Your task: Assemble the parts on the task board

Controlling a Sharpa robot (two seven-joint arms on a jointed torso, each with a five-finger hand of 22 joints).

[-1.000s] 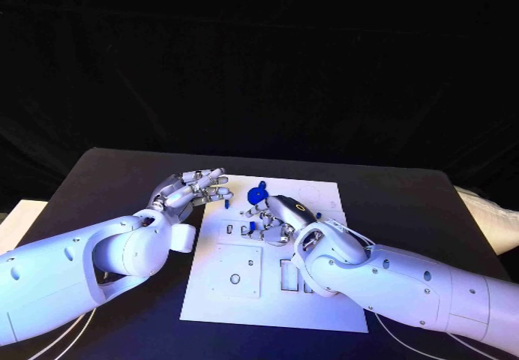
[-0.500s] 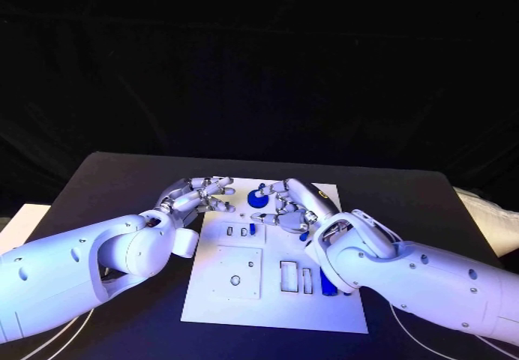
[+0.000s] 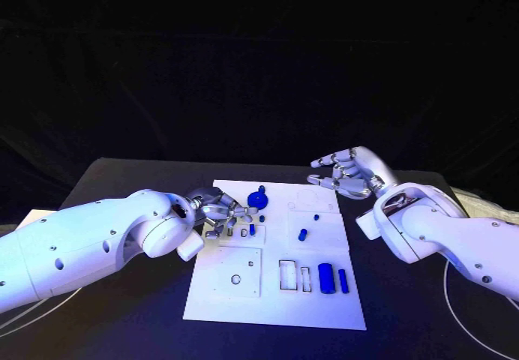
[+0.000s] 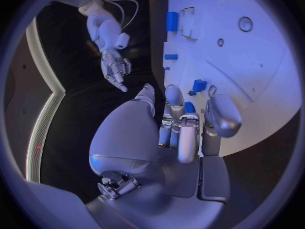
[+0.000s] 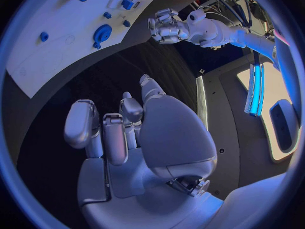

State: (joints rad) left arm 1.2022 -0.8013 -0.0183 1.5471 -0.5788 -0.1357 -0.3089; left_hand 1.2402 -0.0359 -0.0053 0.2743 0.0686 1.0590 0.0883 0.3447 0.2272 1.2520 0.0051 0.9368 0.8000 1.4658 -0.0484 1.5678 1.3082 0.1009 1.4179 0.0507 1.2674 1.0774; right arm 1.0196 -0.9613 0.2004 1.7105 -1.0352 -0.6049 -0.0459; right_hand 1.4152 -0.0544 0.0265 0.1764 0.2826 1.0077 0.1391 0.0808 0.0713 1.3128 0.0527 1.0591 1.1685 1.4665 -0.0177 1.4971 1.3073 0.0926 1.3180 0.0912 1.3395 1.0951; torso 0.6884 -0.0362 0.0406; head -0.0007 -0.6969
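A black table (image 3: 130, 180) carries the lot, its top dark and matte, running back to a black curtain. Flat on its middle lies the white board (image 3: 244, 296), a long rectangle with its short end toward the robot, set slightly askew to the table's edges. The board's near corners sit well inside the table's front edge, with bare black top showing on both sides of it. In the right wrist view the board (image 5: 57, 61) lies against the same dark table (image 5: 127, 81); in the left wrist view the board (image 4: 254, 76) meets the black top (image 4: 136, 61) along one long edge.
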